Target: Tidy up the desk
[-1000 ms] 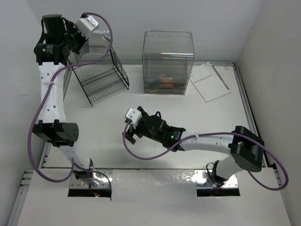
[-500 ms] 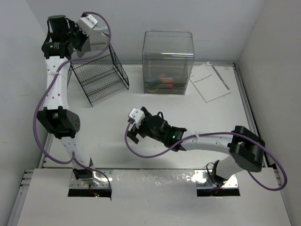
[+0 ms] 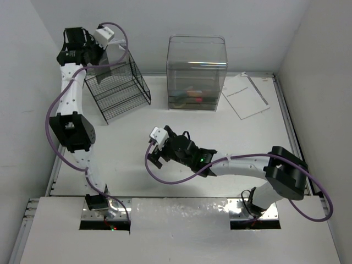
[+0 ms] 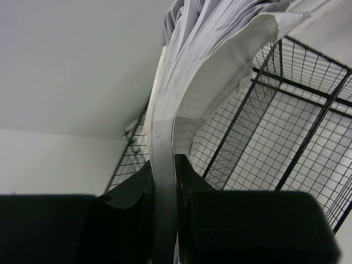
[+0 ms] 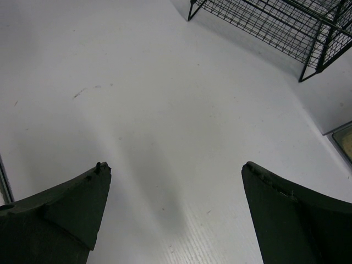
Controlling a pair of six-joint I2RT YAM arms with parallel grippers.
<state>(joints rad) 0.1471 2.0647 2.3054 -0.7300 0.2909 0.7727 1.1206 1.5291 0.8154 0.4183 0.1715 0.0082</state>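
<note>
The desk [image 3: 137,137] is a wide white tabletop. My left gripper [image 3: 94,50] is raised at the far left corner, above the black wire rack [image 3: 118,88]. It is shut on a stack of white papers [image 3: 114,54]. In the left wrist view the papers [image 4: 187,82] run up bent between my fingers [image 4: 190,181], with the rack's mesh [image 4: 286,126] behind them. My right gripper [image 3: 157,157] is open and empty, low over the bare middle of the desk. The right wrist view shows its jaws wide apart over the white surface [image 5: 165,99].
A clear plastic box [image 3: 196,71] with small coloured items stands at the back centre. A white printed sheet [image 3: 246,96] lies at the back right. The rack's foot [image 5: 275,22] and a corner of the box [image 5: 344,140] show ahead of my right gripper.
My left arm has come down with the papers, lowering them over the top of the wire rack. My right arm has barely moved.
</note>
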